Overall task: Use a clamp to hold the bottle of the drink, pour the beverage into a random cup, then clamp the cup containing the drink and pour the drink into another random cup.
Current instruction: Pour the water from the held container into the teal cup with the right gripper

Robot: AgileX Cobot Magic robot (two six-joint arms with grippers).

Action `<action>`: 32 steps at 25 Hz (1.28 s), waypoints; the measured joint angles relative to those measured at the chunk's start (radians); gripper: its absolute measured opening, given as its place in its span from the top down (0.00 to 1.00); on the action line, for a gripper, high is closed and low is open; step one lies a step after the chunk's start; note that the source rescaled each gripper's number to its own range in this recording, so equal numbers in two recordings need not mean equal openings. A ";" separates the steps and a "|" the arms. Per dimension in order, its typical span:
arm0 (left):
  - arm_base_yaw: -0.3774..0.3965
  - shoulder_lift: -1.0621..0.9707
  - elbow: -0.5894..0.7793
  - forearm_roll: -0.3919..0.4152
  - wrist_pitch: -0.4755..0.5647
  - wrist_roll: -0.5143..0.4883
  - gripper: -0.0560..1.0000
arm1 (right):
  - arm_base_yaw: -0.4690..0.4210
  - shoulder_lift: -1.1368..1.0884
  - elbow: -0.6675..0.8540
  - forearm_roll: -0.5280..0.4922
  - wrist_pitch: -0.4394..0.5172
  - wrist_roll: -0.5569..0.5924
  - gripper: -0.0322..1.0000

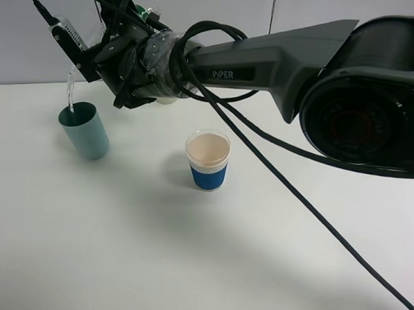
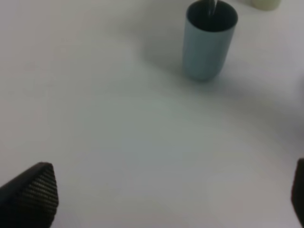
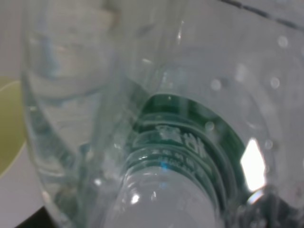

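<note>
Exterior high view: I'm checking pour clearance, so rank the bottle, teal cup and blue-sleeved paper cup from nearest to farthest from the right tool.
1. The bottle, held in the right tool, tipped at the upper left.
2. The teal cup, just below the bottle's mouth, on the left.
3. The blue-sleeved paper cup, near the view's middle.

Three cups [image 1: 85, 133] [image 1: 208, 162] [image 2: 266, 4], one bottle [image 3: 180, 137]

Paper cup with blue sleeve [image 1: 209, 162], upright on white table [image 1: 129, 256]; pale yellow-green tumbler [image 2: 265, 4] behind it, leftward.
</note>
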 joint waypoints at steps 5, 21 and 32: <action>0.000 0.000 0.000 0.000 0.000 0.000 0.00 | 0.000 0.000 -0.001 0.000 0.000 -0.017 0.97; 0.000 0.000 0.000 0.000 0.000 0.000 0.00 | 0.000 0.000 -0.001 0.000 0.000 -0.087 0.97; 0.000 0.000 0.000 0.000 0.000 0.000 0.00 | 0.000 0.000 -0.001 0.000 0.000 -0.156 0.97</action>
